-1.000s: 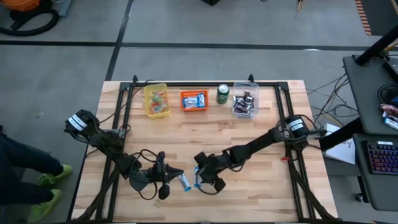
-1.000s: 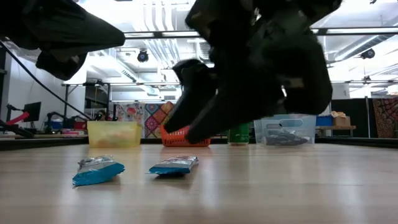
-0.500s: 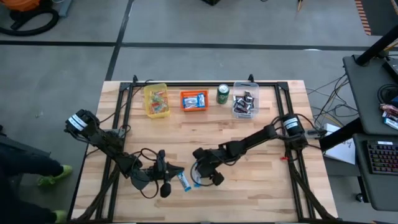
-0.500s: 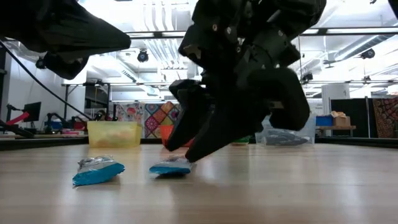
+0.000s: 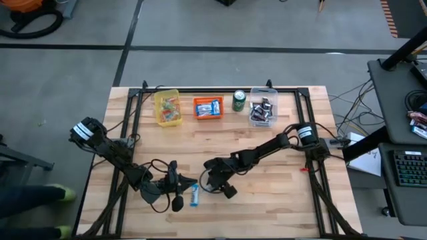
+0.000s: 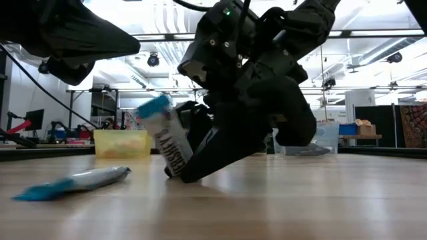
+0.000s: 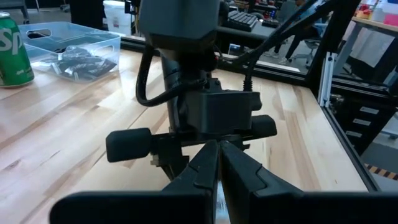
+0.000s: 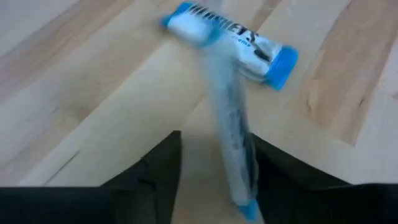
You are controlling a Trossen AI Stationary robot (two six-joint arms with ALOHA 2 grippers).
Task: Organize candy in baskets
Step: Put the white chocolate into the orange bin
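Observation:
Two blue-and-white candy bars are near the table's front. One bar (image 5: pixel 194 195) (image 8: pixel 230 40) (image 6: pixel 73 183) lies flat on the wood. The other bar (image 8: pixel 231 137) (image 6: pixel 163 140) stands tipped up between the fingers of my right gripper (image 5: pixel 212 185) (image 8: pixel 217 158), which is open and low over the table. Just left of the bars, my left gripper (image 5: pixel 181 184) (image 7: pixel 219 152) is shut and touches nothing. The yellow basket (image 5: pixel 167 108), orange basket (image 5: pixel 208 107) and clear basket (image 5: pixel 263 111) stand in a row at the far edge with candy inside. My right gripper has the tipped-up bar between its two fingers. The bar's flat side (image 8: pixel 245 168) lies against one finger (image 8: pixel 277 177), and a gap shows toward the other finger (image 8: pixel 158 177). The fingers slant down from the table's right. The bar's lower end (image 6: pixel 175 170) rests on the table.
A green soda can (image 5: pixel 239 101) (image 7: pixel 13 50) stands between the orange and clear baskets. A black frame (image 5: pixel 220 90) runs round the table's far edge and sides. Bare wood lies between the baskets and the grippers.
My right gripper has moved down and toward the table's left edge, onto the nearer bar. That bar has tipped up from lying flat and now stands on one end. The other bar has turned about and slid a little toward the left edge.

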